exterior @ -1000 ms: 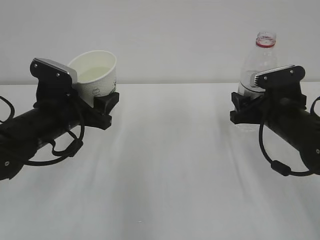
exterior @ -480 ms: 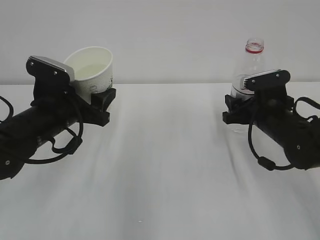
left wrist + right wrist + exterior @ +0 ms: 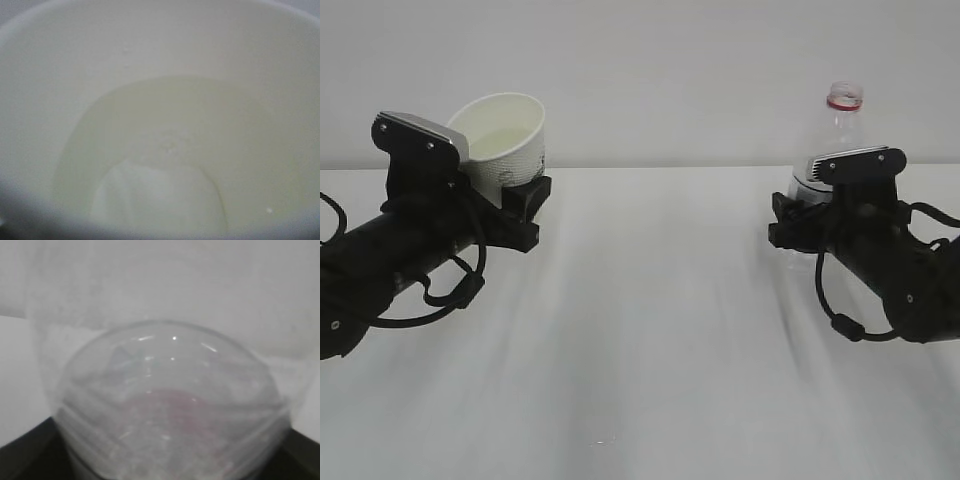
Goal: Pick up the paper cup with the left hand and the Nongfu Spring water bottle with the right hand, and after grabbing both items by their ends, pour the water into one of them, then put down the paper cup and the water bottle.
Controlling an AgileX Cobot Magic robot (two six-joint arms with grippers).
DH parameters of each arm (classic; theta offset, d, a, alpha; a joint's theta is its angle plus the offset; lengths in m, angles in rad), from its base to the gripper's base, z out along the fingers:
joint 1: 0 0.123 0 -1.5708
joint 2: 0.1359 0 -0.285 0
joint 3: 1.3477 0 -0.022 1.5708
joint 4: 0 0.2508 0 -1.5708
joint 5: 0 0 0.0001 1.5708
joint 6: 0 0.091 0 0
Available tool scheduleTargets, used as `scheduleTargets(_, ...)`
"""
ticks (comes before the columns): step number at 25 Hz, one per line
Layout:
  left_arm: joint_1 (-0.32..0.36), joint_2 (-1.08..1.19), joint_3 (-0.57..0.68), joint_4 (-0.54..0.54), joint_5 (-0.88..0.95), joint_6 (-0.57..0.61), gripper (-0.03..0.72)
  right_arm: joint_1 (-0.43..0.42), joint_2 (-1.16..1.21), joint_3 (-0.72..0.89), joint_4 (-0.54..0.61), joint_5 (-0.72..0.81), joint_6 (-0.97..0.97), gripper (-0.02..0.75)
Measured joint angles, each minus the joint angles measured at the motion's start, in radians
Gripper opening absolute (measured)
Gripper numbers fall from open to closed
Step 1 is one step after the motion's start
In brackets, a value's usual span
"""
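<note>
Left hand (image 3: 515,195) grips tilted paper cup (image 3: 505,140) holding water (image 3: 165,150); right hand (image 3: 800,215) around upright Nongfu Spring water bottle (image 3: 835,140), grip unclear.

A wide stretch of bare counter (image 3: 650,330) was left open between the two arms. The left side was blocked by the left hand (image 3: 515,205) with the tilted paper cup (image 3: 505,140), the right side by the right hand (image 3: 800,225) around the upright Nongfu Spring water bottle (image 3: 840,125).
</note>
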Motion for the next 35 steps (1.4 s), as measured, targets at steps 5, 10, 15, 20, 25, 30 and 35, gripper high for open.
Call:
scheduleTargets(5,0.000,0.000,0.000,0.000,0.000,0.002,0.503,0.000,0.000,0.000,0.000,-0.010,0.007,0.665)
scheduleTargets(10,0.000,0.000,0.000,-0.001,0.000,0.002,0.503,0.000,-0.016,0.015,-0.006,-0.038,0.007,0.666)
scheduleTargets(15,0.000,0.000,0.000,-0.001,0.000,0.002,0.503,0.000,-0.095,0.075,-0.006,-0.050,0.007,0.665)
scheduleTargets(20,0.000,0.000,0.000,-0.001,-0.015,0.002,0.503,0.000,-0.168,0.142,-0.015,-0.054,0.016,0.665)
scheduleTargets(25,0.000,0.000,0.000,-0.002,-0.022,0.002,0.503,0.000,-0.243,0.220,-0.024,-0.054,0.022,0.665)
scheduleTargets(30,0.000,0.000,0.000,-0.002,-0.022,0.002,0.503,0.000,-0.318,0.283,-0.026,-0.056,0.024,0.664)
scheduleTargets(35,0.000,0.000,0.000,-0.003,-0.022,0.002,0.503,0.000,-0.364,0.326,-0.028,-0.057,0.024,0.659)
